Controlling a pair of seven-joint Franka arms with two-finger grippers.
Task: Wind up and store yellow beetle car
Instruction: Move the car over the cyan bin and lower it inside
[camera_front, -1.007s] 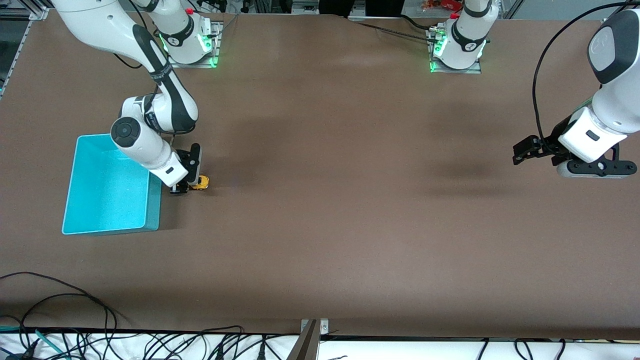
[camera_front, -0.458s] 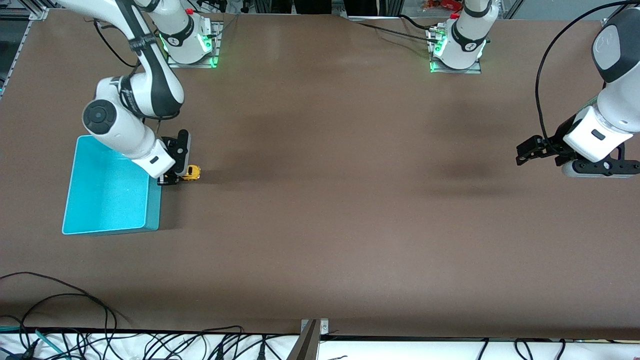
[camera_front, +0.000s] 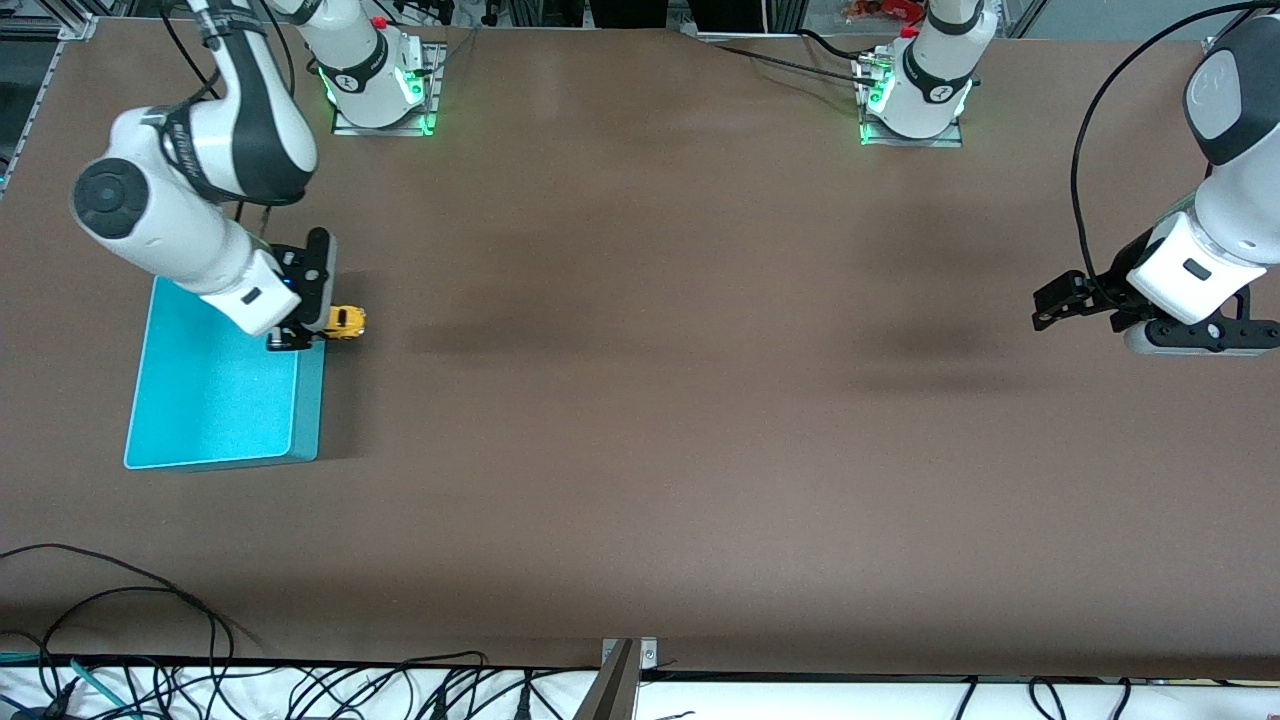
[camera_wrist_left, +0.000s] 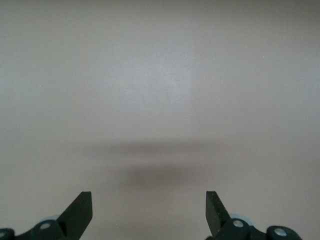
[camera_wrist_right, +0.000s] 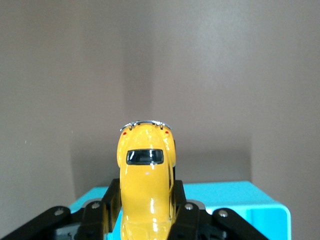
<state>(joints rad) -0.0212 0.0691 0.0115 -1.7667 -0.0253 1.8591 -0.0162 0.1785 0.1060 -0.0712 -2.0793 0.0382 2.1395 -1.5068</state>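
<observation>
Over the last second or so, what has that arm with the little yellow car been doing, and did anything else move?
The right hand, shut on the yellow beetle car, lifted it almost straight up beside the turquoise bin; it now hangs at the bin's rim. The grip did not change. The left hand, open and empty, drifted only slightly and waits over bare table. The bin did not move.

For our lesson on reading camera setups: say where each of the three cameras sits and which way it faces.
Front view: high across the table, facing both arms' bases; shows both arms.
Left wrist view: on the waiting left arm, looking down at bare table past the open left tool.
Right wrist view: on the right arm, looking along the right tool gripping the yellow beetle car.
Shared: front and right wrist views both show car and turquoise bin.
</observation>
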